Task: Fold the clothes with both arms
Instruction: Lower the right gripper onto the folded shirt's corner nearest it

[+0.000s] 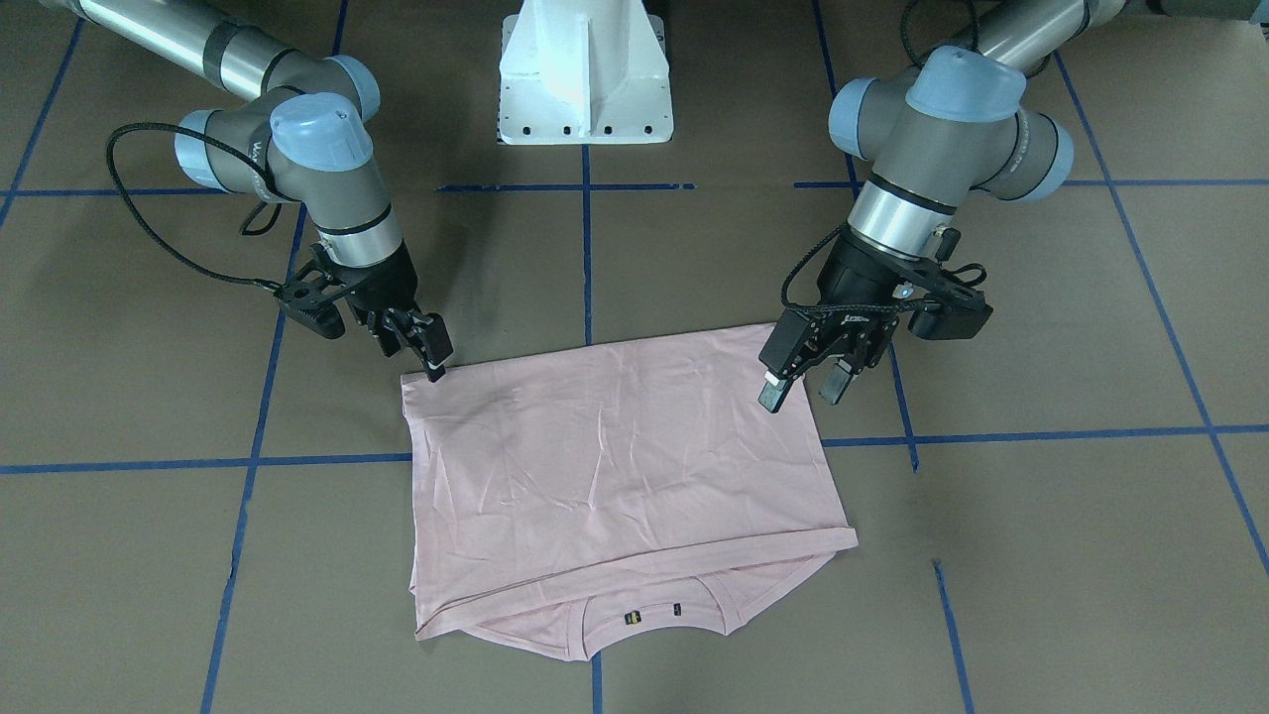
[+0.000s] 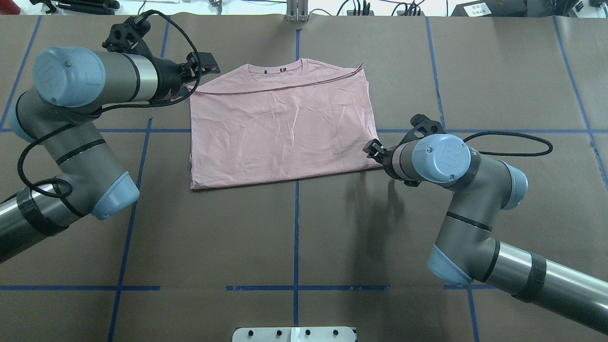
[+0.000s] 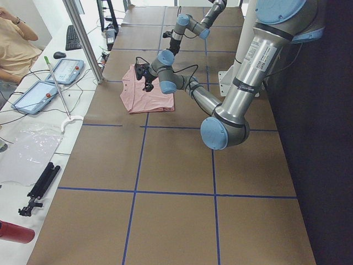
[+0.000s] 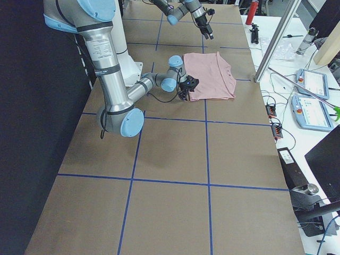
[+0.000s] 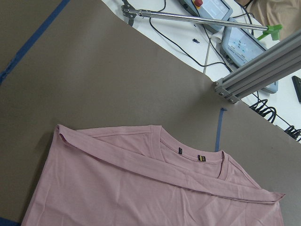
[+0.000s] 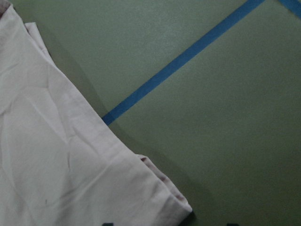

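The pale pink T-shirt [image 1: 615, 466] lies folded into a flat rectangle on the brown table, with its collar [image 2: 289, 71] on the side away from the robot. The print is hidden. My right gripper [image 1: 418, 359] is down at the shirt's near corner [image 6: 181, 209]. Its fingers are open and that corner lies between them in the right wrist view. My left gripper [image 1: 805, 389] hangs open and empty above the shirt's other side edge. The left wrist view looks down on the collar and the folded-over hem [image 5: 155, 172].
The white pedestal base [image 1: 585, 74] stands at the robot's side of the table. Blue tape lines [image 1: 585, 258] grid the brown surface. Beyond the far edge are an aluminium post [image 3: 83, 38], touch pendants [image 3: 41, 94] and a seated person [image 3: 14, 44].
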`<state>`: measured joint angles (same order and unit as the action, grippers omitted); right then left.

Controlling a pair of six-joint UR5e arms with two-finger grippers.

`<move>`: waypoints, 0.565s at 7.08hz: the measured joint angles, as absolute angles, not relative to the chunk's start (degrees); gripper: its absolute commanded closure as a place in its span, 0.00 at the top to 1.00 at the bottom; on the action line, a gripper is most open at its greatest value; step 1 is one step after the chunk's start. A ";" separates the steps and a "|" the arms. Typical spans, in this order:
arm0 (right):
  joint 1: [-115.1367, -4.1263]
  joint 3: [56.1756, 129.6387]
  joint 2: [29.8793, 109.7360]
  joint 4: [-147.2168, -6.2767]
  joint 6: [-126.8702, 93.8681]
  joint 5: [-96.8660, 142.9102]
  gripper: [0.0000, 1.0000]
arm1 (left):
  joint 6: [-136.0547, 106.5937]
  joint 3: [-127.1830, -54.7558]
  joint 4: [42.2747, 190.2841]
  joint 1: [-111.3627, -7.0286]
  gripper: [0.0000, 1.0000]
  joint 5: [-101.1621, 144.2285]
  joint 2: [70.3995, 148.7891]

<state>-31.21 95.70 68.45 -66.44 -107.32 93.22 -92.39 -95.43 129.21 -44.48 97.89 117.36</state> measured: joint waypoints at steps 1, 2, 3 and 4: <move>-31.65 95.05 68.04 -66.53 -107.33 92.56 0.61 | -92.56 -95.53 129.18 -44.48 1.00 97.85 117.35; -31.99 94.26 67.18 -66.58 -107.23 92.32 0.61 | -92.59 -95.66 129.14 -44.48 1.00 97.83 117.32; -32.19 93.62 66.53 -66.61 -107.05 92.24 0.61 | -92.59 -96.11 129.07 -44.47 1.00 97.80 117.22; -32.28 93.22 66.28 -66.60 -106.94 92.21 0.61 | -92.61 -97.02 128.95 -44.48 1.00 97.76 116.99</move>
